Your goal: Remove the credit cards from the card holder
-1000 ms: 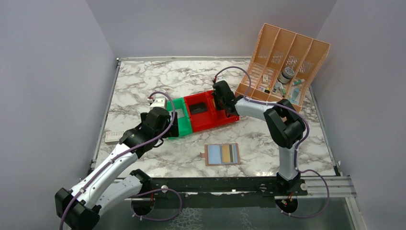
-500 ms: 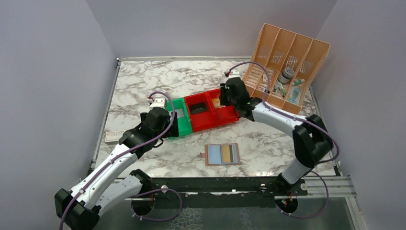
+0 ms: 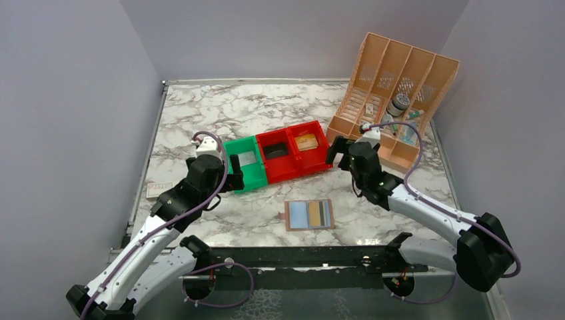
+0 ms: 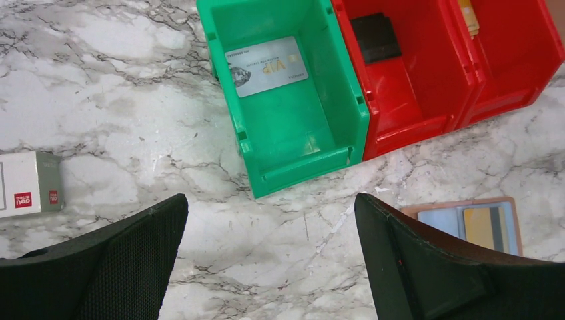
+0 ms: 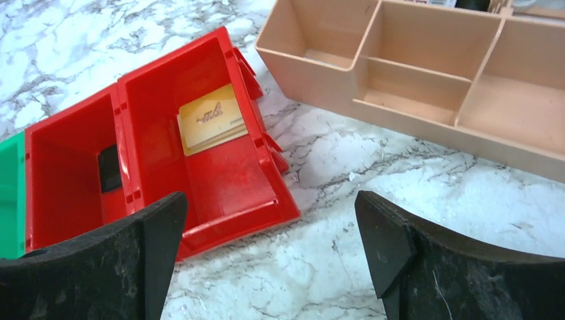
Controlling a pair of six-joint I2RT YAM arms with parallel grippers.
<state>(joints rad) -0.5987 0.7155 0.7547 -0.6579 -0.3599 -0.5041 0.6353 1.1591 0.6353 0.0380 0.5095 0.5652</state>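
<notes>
The card holder (image 3: 308,215) lies open and flat near the table's front edge. A yellow-gold card with a black stripe (image 3: 316,214) sits in its right pocket. In the left wrist view the card holder (image 4: 460,215) peeks out beside my right finger. A silver card (image 4: 266,65) lies in the green bin (image 3: 244,175), a dark card (image 4: 375,37) in the middle red bin, and a gold card (image 5: 212,123) in the right red bin (image 5: 233,193). My left gripper (image 3: 233,175) hangs open just in front of the green bin. My right gripper (image 3: 338,152) is open and empty beside the right red bin.
A peach slotted file organizer (image 3: 400,93) with small items stands at the back right, close to my right gripper. A small white box (image 3: 160,189) lies at the left edge. Bare marble stretches between the bins and the card holder.
My right gripper has opened, left the gold card in the right red bin and drawn back to the right. The left arm has moved a little.
</notes>
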